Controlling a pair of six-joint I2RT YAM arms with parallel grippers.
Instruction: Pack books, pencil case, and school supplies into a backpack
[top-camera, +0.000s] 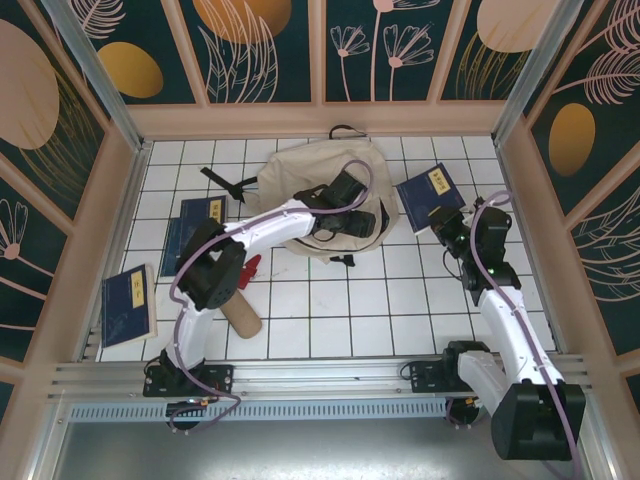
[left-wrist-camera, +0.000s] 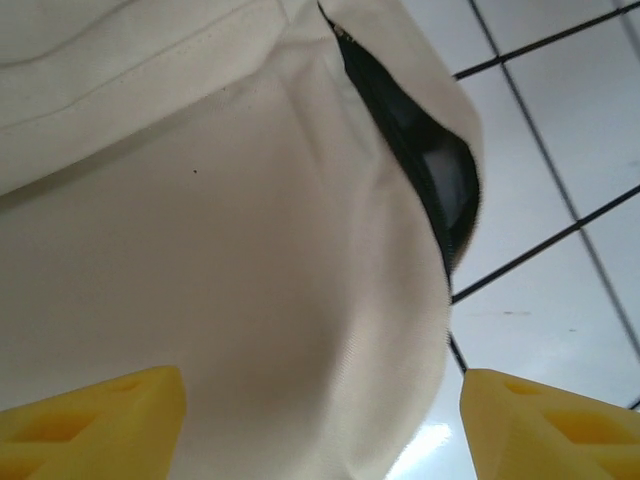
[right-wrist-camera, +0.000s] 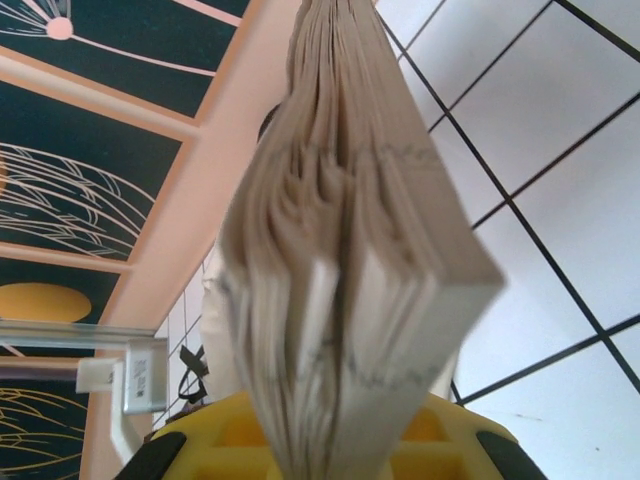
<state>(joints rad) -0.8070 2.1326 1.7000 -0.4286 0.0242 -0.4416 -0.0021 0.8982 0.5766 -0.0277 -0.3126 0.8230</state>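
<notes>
Right wrist view: a book (right-wrist-camera: 350, 250) is clamped edge-on in the right gripper (right-wrist-camera: 330, 452), with its pages fanned towards the camera. From the top external view, the same book (top-camera: 430, 186) is held tilted just ahead of the right gripper (top-camera: 447, 222). It sits off to that tool's inboard side from the backpack (top-camera: 300, 165); contact with the bag cannot be told.

Left gripper (left-wrist-camera: 320, 425): the jaws are spread wide and nothing is held. Beige backpack (left-wrist-camera: 200, 250) fabric lies directly below and ahead of the fingers (left-wrist-camera: 100, 420). The zipper mouth (left-wrist-camera: 440, 180) is seen ahead, toward the right-hand finger, as a narrow dark slit. From above, the left gripper (top-camera: 335, 222) is placed over the middle of the bag.

Step judged: one book is picked and insertion is pending. The bag mouth is not held open, and nothing is judged packed.

Waiting on the table (top-camera: 330, 320), behind and outboard of the left gripper:
- a second book (top-camera: 128, 305) and a third book (top-camera: 205, 212)
- the pencil case (top-camera: 240, 315), beside that arm's elbow
- the red school supplies (top-camera: 252, 268), partly covered by the arm

Next move, as judged: the fabric edge beside the zipper is to be pinched and lifted by the left gripper so the slit is widened. The held book is then to be carried across, aligned edge-first with the mouth and slid in. Loose pages could snag on the zipper teeth.
</notes>
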